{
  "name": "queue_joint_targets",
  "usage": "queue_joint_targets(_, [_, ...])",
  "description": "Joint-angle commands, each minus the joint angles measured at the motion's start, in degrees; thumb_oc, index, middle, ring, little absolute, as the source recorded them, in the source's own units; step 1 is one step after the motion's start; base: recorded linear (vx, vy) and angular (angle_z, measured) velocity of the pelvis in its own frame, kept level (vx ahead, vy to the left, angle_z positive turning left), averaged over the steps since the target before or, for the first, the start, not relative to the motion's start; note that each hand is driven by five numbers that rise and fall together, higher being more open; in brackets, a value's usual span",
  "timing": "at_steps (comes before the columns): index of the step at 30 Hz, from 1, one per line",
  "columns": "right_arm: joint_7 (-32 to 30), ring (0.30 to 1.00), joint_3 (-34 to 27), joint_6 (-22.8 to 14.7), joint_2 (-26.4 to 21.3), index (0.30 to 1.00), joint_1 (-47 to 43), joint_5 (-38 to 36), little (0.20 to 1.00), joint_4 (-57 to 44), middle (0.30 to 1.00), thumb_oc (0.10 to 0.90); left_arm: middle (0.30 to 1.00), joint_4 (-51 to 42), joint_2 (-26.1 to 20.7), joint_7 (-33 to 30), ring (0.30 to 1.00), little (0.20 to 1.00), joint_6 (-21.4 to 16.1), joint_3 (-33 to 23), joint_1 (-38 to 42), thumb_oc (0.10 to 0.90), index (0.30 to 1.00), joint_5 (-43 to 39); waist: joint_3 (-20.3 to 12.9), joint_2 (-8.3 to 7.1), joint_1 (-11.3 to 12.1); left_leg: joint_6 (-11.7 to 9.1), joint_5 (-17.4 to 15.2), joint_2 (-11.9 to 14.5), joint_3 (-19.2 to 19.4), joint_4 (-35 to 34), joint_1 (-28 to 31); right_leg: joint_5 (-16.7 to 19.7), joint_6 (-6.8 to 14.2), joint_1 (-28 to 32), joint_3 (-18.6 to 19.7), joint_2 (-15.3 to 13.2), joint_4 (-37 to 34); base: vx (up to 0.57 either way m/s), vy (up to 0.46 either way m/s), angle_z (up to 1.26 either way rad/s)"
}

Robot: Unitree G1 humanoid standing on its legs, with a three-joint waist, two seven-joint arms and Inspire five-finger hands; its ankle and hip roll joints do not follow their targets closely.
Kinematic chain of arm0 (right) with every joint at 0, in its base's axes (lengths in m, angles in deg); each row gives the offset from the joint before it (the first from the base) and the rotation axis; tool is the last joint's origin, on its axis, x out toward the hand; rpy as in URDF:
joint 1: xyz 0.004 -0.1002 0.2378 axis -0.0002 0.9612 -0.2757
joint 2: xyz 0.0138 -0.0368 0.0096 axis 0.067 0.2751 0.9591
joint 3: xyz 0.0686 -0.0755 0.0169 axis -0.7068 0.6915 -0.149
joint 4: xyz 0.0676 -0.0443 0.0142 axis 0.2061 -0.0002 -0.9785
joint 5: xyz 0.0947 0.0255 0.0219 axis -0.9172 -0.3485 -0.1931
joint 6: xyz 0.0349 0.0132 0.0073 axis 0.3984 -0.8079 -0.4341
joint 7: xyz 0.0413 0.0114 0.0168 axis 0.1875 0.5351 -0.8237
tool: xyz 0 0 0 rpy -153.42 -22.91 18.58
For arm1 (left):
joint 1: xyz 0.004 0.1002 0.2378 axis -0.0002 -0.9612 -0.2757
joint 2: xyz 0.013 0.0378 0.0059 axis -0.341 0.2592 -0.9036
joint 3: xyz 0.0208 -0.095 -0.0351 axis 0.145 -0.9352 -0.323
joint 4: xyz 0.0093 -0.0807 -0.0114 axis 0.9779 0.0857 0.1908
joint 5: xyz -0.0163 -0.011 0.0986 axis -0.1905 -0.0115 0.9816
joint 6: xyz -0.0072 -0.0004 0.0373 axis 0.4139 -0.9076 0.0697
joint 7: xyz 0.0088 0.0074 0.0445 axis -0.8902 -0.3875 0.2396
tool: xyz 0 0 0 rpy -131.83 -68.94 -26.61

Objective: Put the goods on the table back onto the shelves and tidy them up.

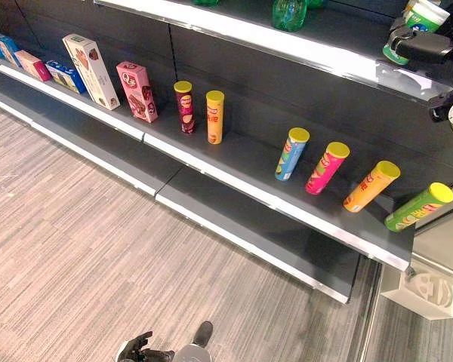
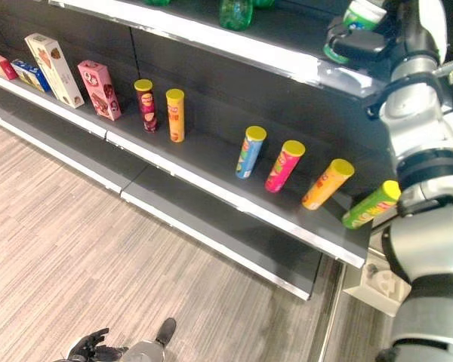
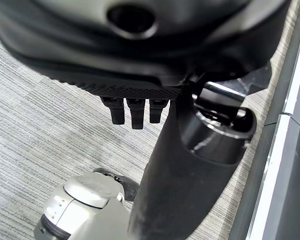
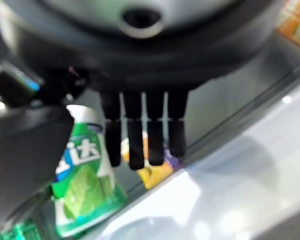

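At the upper shelf [image 1: 302, 47], the robot's right hand [image 2: 362, 41] is raised to the shelf's far right end with a green-and-white container [image 4: 82, 192] against its palm; in the right wrist view the thumb sits on one side of the container and the fingers [image 4: 140, 137] hang straight down beside it, so whether the container is truly pinched cannot be told. The container stands close to the shelf's bright front edge. One shelf down, on the middle shelf [image 1: 234, 170], six tubes with yellow lids are spread along the board: a dark red tube [image 1: 185, 107] and an orange-yellow tube [image 1: 214, 116] stand upright just beside each other, while a blue tube [image 1: 291, 154], a pink tube [image 1: 327, 167], an orange tube [image 1: 371, 185] and a green tube [image 1: 418, 207] sit spaced apart toward the right end, the green one nearest the shelf's right edge. To the left, a pink box [image 1: 137, 91] and a white box [image 1: 90, 71] stand on the same board, with smaller boxes [image 1: 49, 69] beyond. Open board lies between the two upright tubes and the blue one. The left hand [image 1: 136, 348] hangs low over the striped grey floor [image 1: 83, 241], fingers loosely curled and empty.
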Motion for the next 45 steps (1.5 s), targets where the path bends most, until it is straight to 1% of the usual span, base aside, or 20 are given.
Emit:
queue_joint_targets(1, [-3.93,0.3,4.22,-2.5,-2.28,0.3,-14.01,2.91,0.3,1.01,0.3,0.4,0.9,0.4,-3.08,-1.14,0.9,0.9,-2.21,2.59,1.4,0.8,0.9,1.64,-1.92,-2.62,0.54,-2.53,-5.82,0.87,3.22,0.21,2.9,-1.43,3.19,2.11,0.2,-1.47,0.47,0.03,-0.017,0.04])
queue_joint_targets(5, [-4.19,0.3,4.79,-2.18,-1.82,0.3,-14.3,4.0,0.3,1.87,0.3,0.4,0.9,0.51,-3.04,-1.32,0.9,0.9,-2.2,2.78,1.48,0.8,0.9,1.82,-1.78,-2.7,0.48,-2.54,-5.85,0.79,3.14,0.21,2.92,-1.43,3.23,2.05,0.14,-1.43,0.47,0.01,-0.008,0.03])
queue_joint_targets(9, [-4.93,0.3,5.91,-1.47,-1.09,0.3,-15.21,6.07,0.3,5.07,0.3,0.4,0.9,-0.04,-3.16,-1.54,0.9,0.9,-2.42,3.13,1.65,0.8,0.9,1.97,-1.54,-2.78,0.51,-2.59,-5.84,0.77,2.92,0.21,2.83,-1.53,3.15,2.14,-0.21,-1.41,0.47,0.01,-0.016,0.06])
queue_joint_targets(14, [-6.21,0.3,6.41,-0.35,-1.78,0.3,-15.7,8.38,0.3,7.98,0.3,0.4,0.9,-0.12,-3.27,-1.97,0.9,0.9,-2.6,3.48,1.94,0.8,0.9,2.18,-1.22,-2.65,0.54,-2.86,-5.67,0.82,2.32,0.21,2.4,-1.74,3.11,2.08,-0.87,-1.3,0.47,0.0,-0.018,0.1])
queue_joint_targets(19, [-6.45,0.3,5.84,-0.25,-2.18,0.3,-15.09,7.94,0.3,7.87,0.3,0.4,0.9,-0.34,-3.33,-2.05,0.9,0.9,-2.5,3.31,1.49,0.8,0.9,2.41,-1.23,-2.54,0.46,-2.77,-5.79,0.82,2.22,0.21,2.5,-1.72,3.16,2.08,-0.86,-1.31,0.47,0.0,-0.002,0.03])
queue_joint_targets(22, [-6.23,0.305,5.59,-0.47,-1.63,0.305,-14.83,7.09,0.305,7.35,0.305,0.403,0.9,-0.42,-3.47,-1.99,0.9,0.9,-2.44,3.17,1.32,0.8,0.9,2.45,-1.22,-2.6,0.35,-2.66,-5.97,0.87,2.44,0.21,2.78,-1.75,3.13,2.14,-0.5,-1.27,0.47,0.0,0.0,0.0])
queue_joint_targets(23, [-6.23,0.422,5.58,-0.47,-1.63,0.422,-14.83,7.09,0.422,7.35,0.422,0.482,0.9,-0.42,-3.47,-1.99,0.9,0.9,-2.43,3.17,1.32,0.8,0.9,2.45,-1.21,-2.6,0.36,-2.66,-5.97,0.87,2.45,0.21,2.79,-1.75,3.13,2.15,-0.48,-1.27,0.47,0.0,0.0,0.0])
queue_joint_targets(24, [-6.18,0.825,5.44,-0.48,-1.32,0.825,-14.87,6.73,0.825,7.22,0.825,0.75,0.9,-0.32,-3.52,-2.01,0.9,0.9,-2.39,3.25,1.23,0.8,0.9,2.52,-1.2,-2.6,0.29,-2.63,-6.06,0.95,2.53,0.21,2.92,-1.77,3.12,2.18,-0.4,-1.29,0.47,0.0,0.0,0.0])
queue_joint_targets(25, [-6.03,0.9,5.32,-0.52,-1.21,0.9,-14.83,6.65,0.9,7.07,0.9,0.8,0.9,-0.41,-3.52,-1.94,0.9,0.9,-2.33,3.22,1.22,0.8,0.9,2.52,-1.23,-2.63,0.2,-2.62,-6.13,1.0,2.61,0.21,3.03,-1.83,3.09,2.22,-0.35,-1.24,0.47,0.0,0.0,0.0])
queue_joint_targets(28, [-6.27,0.9,5.59,-0.22,-0.96,0.9,-15.05,7.2,0.9,7.27,0.9,0.8,0.9,-0.49,-3.64,-2.09,0.9,0.9,-2.27,3.19,1.48,0.8,0.9,2.58,-1.27,-2.88,-0.12,-2.58,-6.43,1.15,2.81,0.21,3.62,-1.89,3.04,2.48,-0.05,-1.14,0.47,-0.01,0.002,-0.01])
queue_joint_targets(30, [-6.93,0.9,3.73,-0.42,-1.75,0.9,-14.75,5.52,0.9,5.22,0.9,0.8,0.9,-0.29,-3.7,-1.91,0.9,0.9,-2.02,2.93,1.83,0.8,0.9,2.86,-1.56,-3.15,-0.66,-2.6,-6.77,1.35,3.2,0.21,4.16,-1.83,3.0,2.77,0.22,-1.07,0.47,-0.03,0.023,-0.03])
queue_joint_targets(34, [-8.95,0.9,0.73,-2.11,-4.91,0.9,-14.56,1.51,0.9,-3.05,0.9,0.8,0.9,-0.66,-3.64,-1.68,0.9,0.9,-1.76,2.57,1.49,0.8,0.9,3.05,-1.91,-3.24,-1.75,-2.54,-7.17,1.63,3.7,0.21,4.53,-1.76,3.05,2.75,0.53,-1.09,0.47,-0.01,0.04,-0.03])
queue_joint_targets(36, [-10.79,0.9,-1.39,-3.36,-7.35,0.9,-14.3,0.0,0.9,-9.0,0.9,0.8,0.9,-0.84,-3.42,-1.71,0.9,0.9,-1.64,2.09,1.29,0.8,0.9,2.89,-2.12,-3.41,-2.52,-2.28,-7.2,1.51,3.94,0.21,4.54,-1.37,3.19,2.5,0.78,-1.27,0.47,0.0,0.053,-0.03])
queue_joint_targets(37, [-12.85,0.9,-3.65,-4.43,-10.18,0.9,-13.32,0.09,0.9,-16.6,0.9,0.8,0.9,-1.2,-3.22,-1.74,0.9,0.9,-1.47,1.12,0.74,0.8,0.9,3.06,-2.16,-3.33,-3.42,-2.24,-7.82,1.78,4.58,0.21,5.01,-1.52,3.22,2.42,1.42,-1.1,0.47,0.01,0.048,-0.01])
queue_joint_targets(39, [-14.63,0.9,-7.35,-5.13,-13.37,0.9,-10.79,0.5,0.9,-23.93,0.9,0.8,0.9,-1.02,-3.11,-1.97,0.9,0.9,-1.26,-0.32,0.46,0.8,0.9,3.34,-2.22,-3.36,-4.52,-2.06,-8.2,1.89,5.3,0.21,5.35,-1.29,3.32,2.04,2.12,-1.06,0.47,0.0,0.076,-0.16])
queue_joint_targets(40, [-16.01,0.9,-16.46,-7.89,-18.51,0.9,-2.01,0.79,0.9,-38.34,0.9,0.8,0.9,-1.27,-2.09,-1.97,0.9,0.9,-0.83,-2.98,-0.38,0.8,0.9,3.83,-2.24,-2.94,-7.06,-1.53,-8.63,1.85,6.54,0.21,5.78,-0.56,3.59,1.22,3.35,-1.39,0.47,0.0,0.088,-0.31])
queue_joint_targets(41, [-16.02,0.9,-17.85,-7.76,-18.53,0.9,-0.54,0.96,0.9,-39.01,0.9,0.8,0.9,-1.3,-2.33,-1.98,0.9,0.9,-0.82,-2.99,-0.47,0.8,0.9,3.9,-2.33,-3.17,-6.95,-1.52,-8.67,1.89,6.61,0.21,5.78,-0.51,3.6,1.19,3.42,-1.37,0.47,0.0,0.108,-0.28])
queue_joint_targets(43, [-16.27,0.9,-25.11,-9.43,-21.19,0.9,6.57,2.19,0.9,-46.76,0.9,0.8,0.9,-1.32,-2.02,-1.66,0.9,0.9,-0.61,-4.38,-1.53,0.8,0.9,4.74,-2.46,-3.18,-8.42,-1.19,-9.2,1.96,7.97,0.21,6.25,-0.01,3.9,0.72,4.58,-1.54,0.47,-0.01,0.085,-0.27])
queue_joint_targets(44, [-15.6,0.9,-29.68,-10.9,-22.96,0.9,11.55,1.63,0.9,-51.31,0.9,0.8,0.9,-1.45,-1.37,-1.37,0.9,0.9,-0.51,-5.75,-2.26,0.8,0.9,5.2,-2.28,-2.78,-10.23,-0.76,-9.75,1.84,9.38,0.21,6.73,0.63,4.22,0.21,5.74,-1.76,0.47,-0.03,0.116,-0.63])
queue_joint_targets(45, [-15.03,0.9,-33.44,-11.38,-23.52,0.9,16.18,1.74,0.9,-54.0,0.9,0.8,0.9,-1.88,-1.36,-1.23,0.9,0.9,-0.45,-6.35,-2.71,0.8,0.9,5.48,-2.15,-3.01,-10.95,-0.49,-10.07,1.8,10.35,0.21,7.09,1.13,4.43,-0.15,6.48,-1.91,0.47,-0.03,0.099,-0.77])
